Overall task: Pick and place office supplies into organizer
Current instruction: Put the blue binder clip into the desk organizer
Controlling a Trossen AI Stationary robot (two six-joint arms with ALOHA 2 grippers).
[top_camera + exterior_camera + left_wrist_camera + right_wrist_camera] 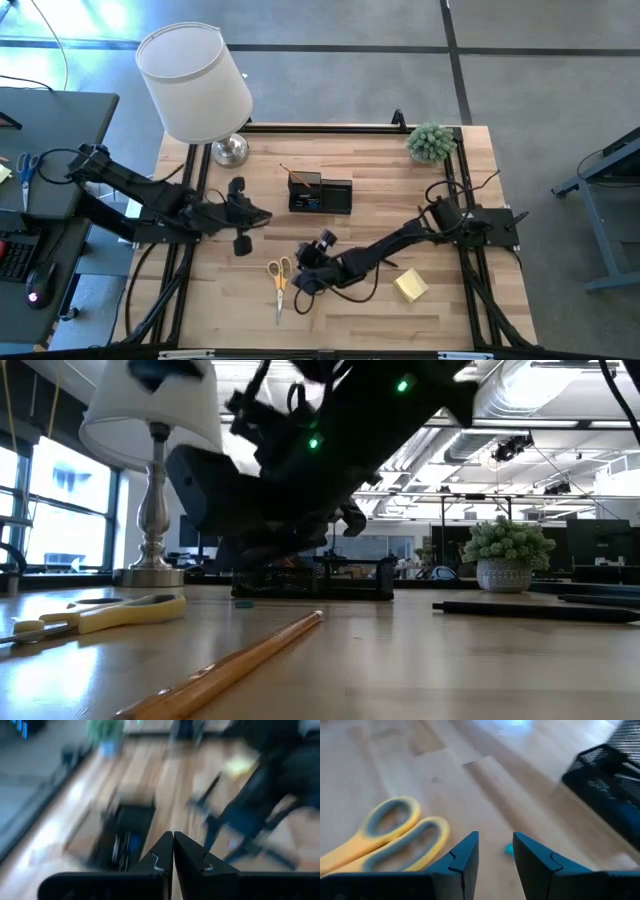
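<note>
On the wooden worktop (pixel 380 310), the black organizer (pixel 320 194) sits near the middle, some items already standing in it, while the supplies yet to be stowed lie apart from it toward the front edge. The right arm reaches across from the right side, its right pincer (pixel 495 851) spread and empty, hanging low just beside the handles of the yellow-handled scissors (pixel 279 282); a small blue piece (pixel 508 849) lies between its fingertips in the wrist view. The left pincer (pixel 173 851) is pressed together and holds nothing, hovering left of the organizer. The yellow sticky-note pad (pixel 410 285) rests on the worktop in front of the right arm's forearm, and a wooden pencil (pixel 240 660) lies near the front edge.

Biggest risk, by this reading: the arm's bulk sweeping the scissors or pad sideways as it repositions. Next, spread fingers catching a scissor loop instead of the intended item. Smallest: the blue piece, tiny and flat, could skid away or slip from a closing pinch.
</note>
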